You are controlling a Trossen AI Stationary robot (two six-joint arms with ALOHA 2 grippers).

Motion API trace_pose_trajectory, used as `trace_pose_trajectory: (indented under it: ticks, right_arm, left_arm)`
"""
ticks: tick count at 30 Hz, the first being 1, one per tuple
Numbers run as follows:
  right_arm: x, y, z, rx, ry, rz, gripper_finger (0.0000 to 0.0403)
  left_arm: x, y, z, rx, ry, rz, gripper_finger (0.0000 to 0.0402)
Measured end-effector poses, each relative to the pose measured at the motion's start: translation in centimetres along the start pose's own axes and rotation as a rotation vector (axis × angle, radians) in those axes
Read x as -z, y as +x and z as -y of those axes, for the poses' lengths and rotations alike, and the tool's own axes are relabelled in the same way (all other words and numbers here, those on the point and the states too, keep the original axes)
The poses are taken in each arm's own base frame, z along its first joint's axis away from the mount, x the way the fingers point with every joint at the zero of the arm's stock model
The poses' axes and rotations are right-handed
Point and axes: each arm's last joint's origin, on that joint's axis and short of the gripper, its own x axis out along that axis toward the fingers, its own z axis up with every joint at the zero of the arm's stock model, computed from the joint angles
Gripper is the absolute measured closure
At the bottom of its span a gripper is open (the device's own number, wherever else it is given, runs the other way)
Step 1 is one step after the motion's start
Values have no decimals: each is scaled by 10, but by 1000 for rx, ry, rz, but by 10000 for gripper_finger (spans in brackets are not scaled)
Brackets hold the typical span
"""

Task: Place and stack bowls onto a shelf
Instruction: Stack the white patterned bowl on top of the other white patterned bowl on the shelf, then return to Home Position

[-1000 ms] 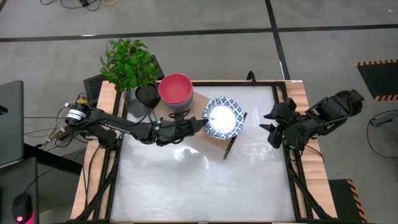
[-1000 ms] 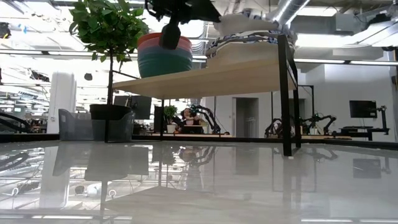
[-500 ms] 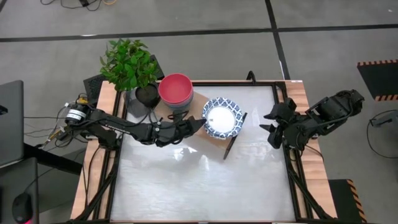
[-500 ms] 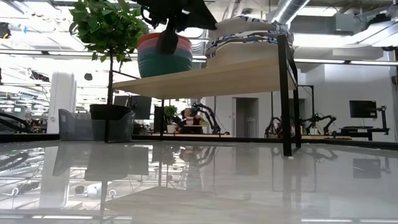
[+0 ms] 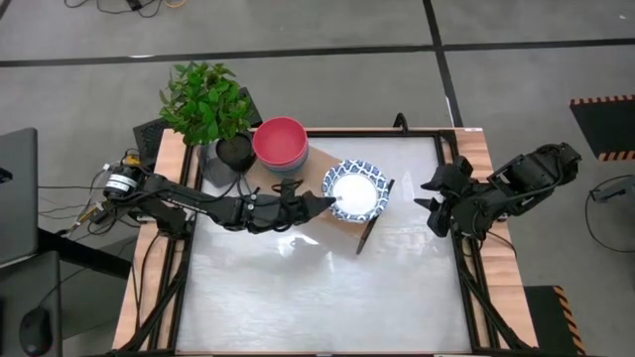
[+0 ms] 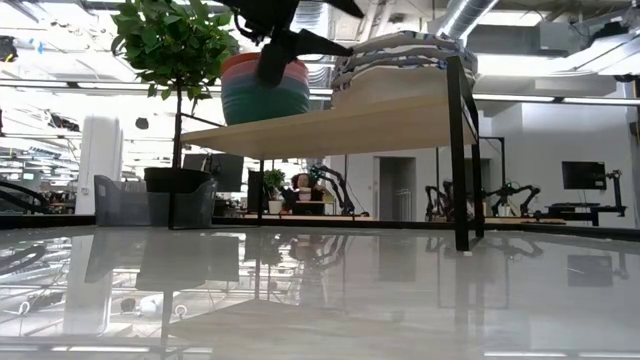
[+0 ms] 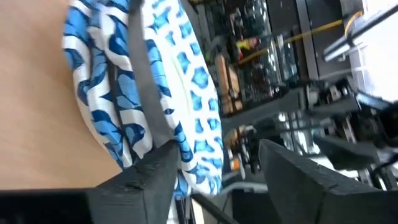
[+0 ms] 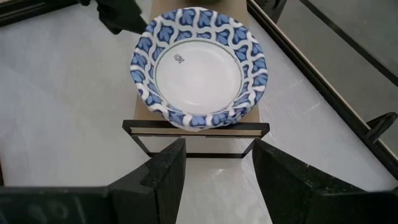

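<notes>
High view, left claw open beside patterned bowl stack on shelf, right claw open, empty

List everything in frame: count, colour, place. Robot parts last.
patterned bowls: one stack, count unclear, white with blue rims, on the shelf's right end
plain bowls: one stack, red on top, green and blue layers seen from the low view, on the shelf left of the patterned stack
shelf: one, light wood with dark end supports, across the table's far side
plant: one, green in a black pot, far-left corner
table: one, white top with wooden edges
laptop: one, dark, left of the table
left gripper: open, at the patterned stack's near-left rim
right gripper: open, at the table's right edge
</notes>
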Motion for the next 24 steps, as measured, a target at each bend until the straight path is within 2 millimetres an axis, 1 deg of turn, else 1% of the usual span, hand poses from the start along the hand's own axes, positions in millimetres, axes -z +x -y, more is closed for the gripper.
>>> trace_pose_trajectory:
  ticks: [4,7,11,18,24]
  right_arm:
    - [0,0,0,0,-1,0,192]
    - [0,0,0,0,-1,0,192]
    - [0,0,0,-1,0,-1,192]
    - [0,0,0,-1,0,-1,192]
    - [0,0,0,-1,0,0,192]
  left_arm:
    - [2,0,-1,-4,-19,-52,173]
    - [2,0,-5,-42,-33,-59,169]
    - [3,0,-5,-38,-57,-88,168]
    - [-1,-8,3,-30,-79,-133,168]
    - [-10,-22,14,-44,-72,-144,168]
